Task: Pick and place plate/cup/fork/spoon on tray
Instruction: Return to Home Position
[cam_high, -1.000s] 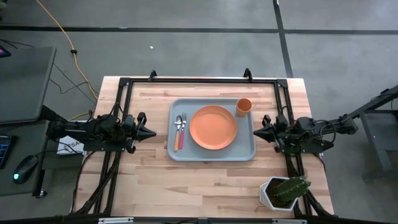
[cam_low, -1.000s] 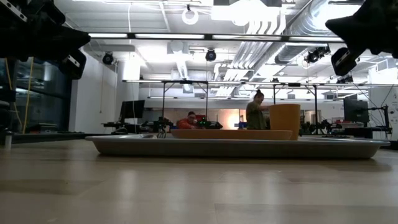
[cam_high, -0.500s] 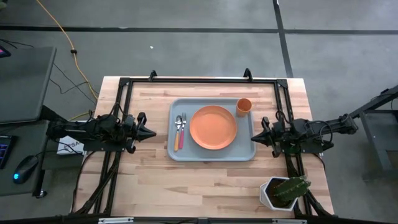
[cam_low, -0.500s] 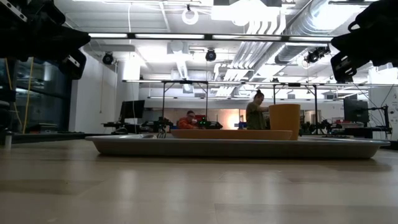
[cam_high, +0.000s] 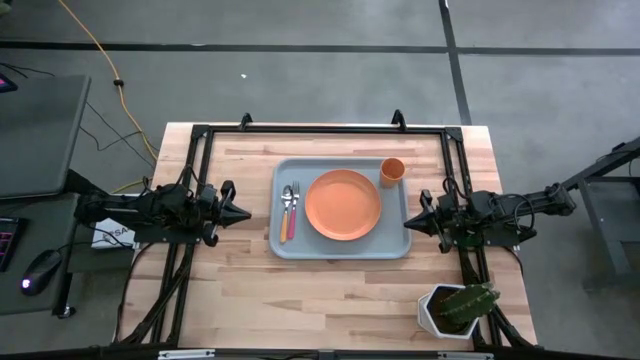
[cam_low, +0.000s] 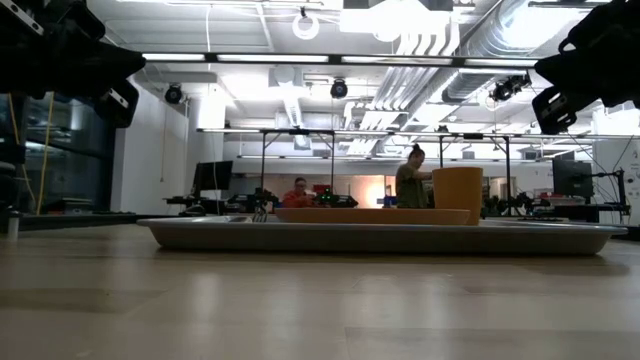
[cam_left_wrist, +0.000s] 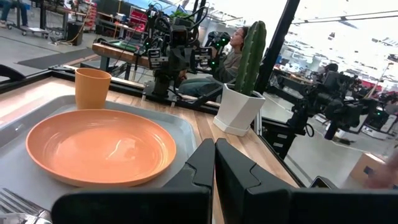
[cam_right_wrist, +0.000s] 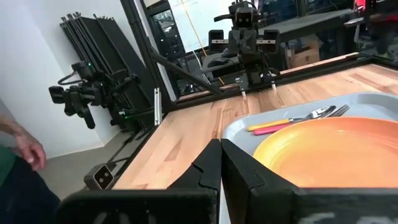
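Looking pretty much done: plate (cam_high: 343, 204), cup (cam_high: 392, 170), fork (cam_high: 294, 203) and spoon (cam_high: 286, 208) all sit on the tray (cam_high: 341, 248) mid-surface, while left pincer (cam_high: 243, 213) and right pincer (cam_high: 410, 223) hover clenched, empty, beside it.

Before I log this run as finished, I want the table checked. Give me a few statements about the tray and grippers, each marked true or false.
1. The plate lies on the tray. True.
2. The cup stands on the bare table. False: it stands on the tray, in a corner.
3. The fork and spoon lie side by side on the tray. True.
4. The left gripper holds the fork. False: it is shut and empty, beside the tray.
5. The right gripper is shut. True.
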